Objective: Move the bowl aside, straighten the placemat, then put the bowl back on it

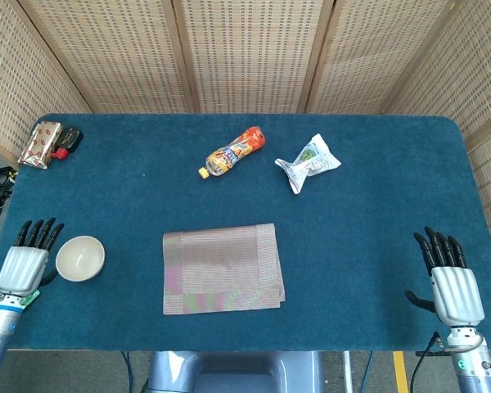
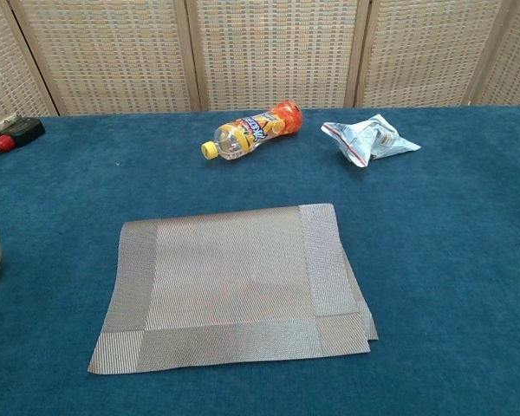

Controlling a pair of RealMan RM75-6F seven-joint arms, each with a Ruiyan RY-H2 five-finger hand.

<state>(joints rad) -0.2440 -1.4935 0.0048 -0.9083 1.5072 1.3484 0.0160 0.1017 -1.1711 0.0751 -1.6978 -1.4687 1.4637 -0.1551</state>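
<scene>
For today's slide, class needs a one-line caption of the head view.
Bowl set upright beside the open left hand, placemat bare and folded in half, right hand idle.

One bowl (image 1: pixel 80 258), one placemat (image 1: pixel 222 268), one bottle (image 1: pixel 231 151)

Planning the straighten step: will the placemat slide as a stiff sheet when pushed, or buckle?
The placemat looks like thin woven fabric, folded in half, so it is probably floppy. It lies on a napped blue table cover, which likely grips, so an edge push may buckle it. Pressing flat and dragging seems safer.
</scene>
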